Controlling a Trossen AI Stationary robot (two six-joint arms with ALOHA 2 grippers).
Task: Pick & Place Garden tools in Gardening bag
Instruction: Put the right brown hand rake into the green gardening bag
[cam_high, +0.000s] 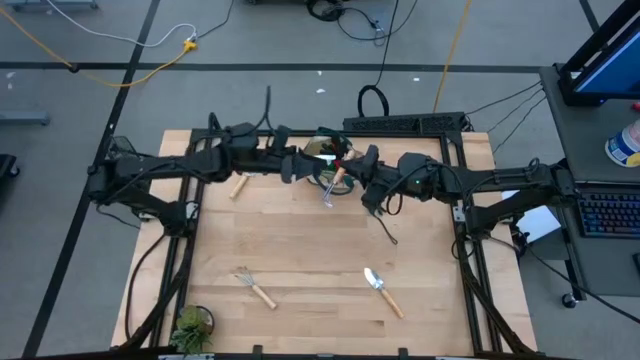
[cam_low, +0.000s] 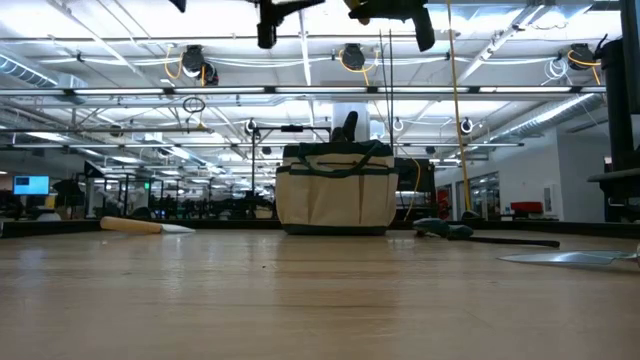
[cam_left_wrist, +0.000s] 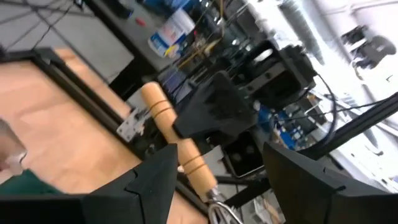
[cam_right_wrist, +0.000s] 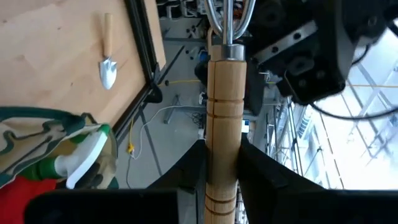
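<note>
**Inspector:** State of the right pincer (cam_right_wrist: 222, 155)?

**Assistant:** Clenched on the wooden-handled tool (cam_right_wrist: 222, 93). The fingers press the handle from both sides and the metal neck runs out to one side of them, so the tool's long axis crosses the pincer's own line.

**Inspector:** And the left pincer (cam_left_wrist: 219, 158)?

**Assistant:** Released, with its fingers spread. It faces the same handle from the opposite side, close by but not touching it.

**Inspector:** Where is the Gardening bag (cam_low: 335, 195)?

**Assistant:** Upright at the far middle of the desk (cam_high: 320, 260), under the point where both arms meet. From above, the held tool sits over the bag's near edge, head towards the front of the desk. The arms hide most of the opening, so I cannot confirm that the tool is centred over it.

**Inspector:** Finding?

**Assistant:** The right arm carries the tool and the left is the one placed to take and deliver it. In my judgement the drop depends on the tool standing fully over the mouth, head or handle pointing down, before the grip opens.
</note>
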